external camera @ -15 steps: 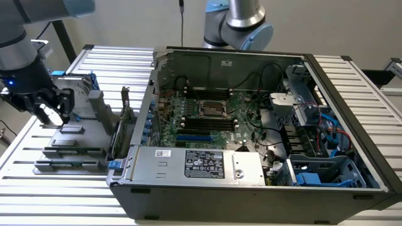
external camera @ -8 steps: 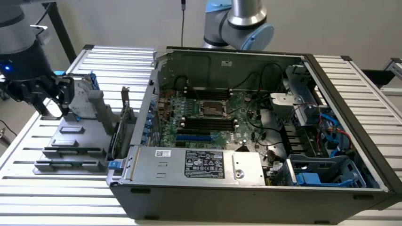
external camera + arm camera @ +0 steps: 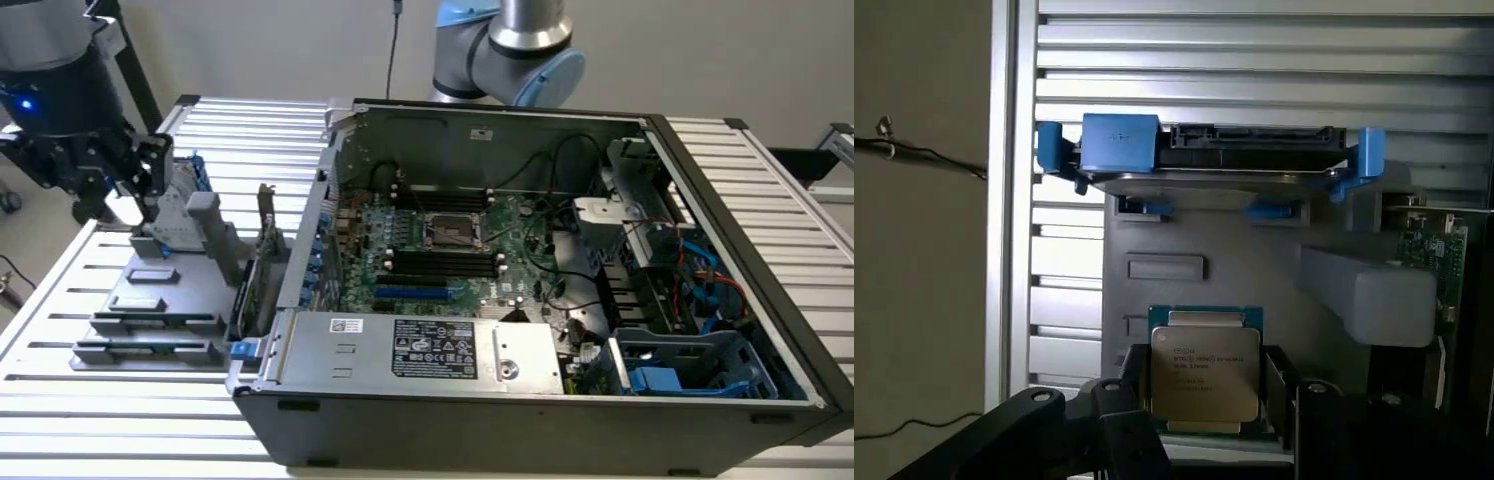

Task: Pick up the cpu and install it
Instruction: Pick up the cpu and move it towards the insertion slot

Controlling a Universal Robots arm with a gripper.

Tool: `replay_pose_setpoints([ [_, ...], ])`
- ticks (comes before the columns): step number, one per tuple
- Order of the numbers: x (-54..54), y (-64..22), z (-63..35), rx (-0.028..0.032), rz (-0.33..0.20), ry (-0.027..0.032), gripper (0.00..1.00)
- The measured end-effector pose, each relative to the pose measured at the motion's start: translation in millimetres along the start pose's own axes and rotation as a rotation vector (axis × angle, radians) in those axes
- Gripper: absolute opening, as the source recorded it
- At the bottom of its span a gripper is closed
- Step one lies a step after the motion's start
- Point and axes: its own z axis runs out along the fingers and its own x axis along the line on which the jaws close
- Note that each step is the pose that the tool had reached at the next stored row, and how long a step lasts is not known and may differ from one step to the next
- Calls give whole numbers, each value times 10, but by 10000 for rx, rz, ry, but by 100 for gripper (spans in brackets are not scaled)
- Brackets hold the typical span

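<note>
The cpu [image 3: 1204, 372], a small square chip with a silvery top and a thin teal rim, sits between the two black fingers [image 3: 1132, 385] of my gripper [image 3: 1206, 390]. The fingers press against its two sides, so the gripper is shut on it. In the exterior view my gripper [image 3: 131, 200] hangs over the back of the grey parts holder [image 3: 167, 300] at the exterior view's left, beside the open computer case [image 3: 534, 400]. The motherboard's cpu socket [image 3: 450, 232] lies open in the middle of the case.
A silver hard drive in a blue frame [image 3: 1204, 155] stands at the holder's far end. Memory sticks [image 3: 147, 350] lie in the holder's front slots. A green card [image 3: 1431, 262] stands upright between holder and case. The power supply [image 3: 427, 350] fills the case front.
</note>
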Motion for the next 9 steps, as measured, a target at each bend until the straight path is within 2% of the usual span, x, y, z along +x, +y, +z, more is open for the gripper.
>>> replay_pose_setpoints([
  [4,-167,-1,-197,-12,-5,73,55],
  [9,-374,-1,-441,-43,-11,137,55],
])
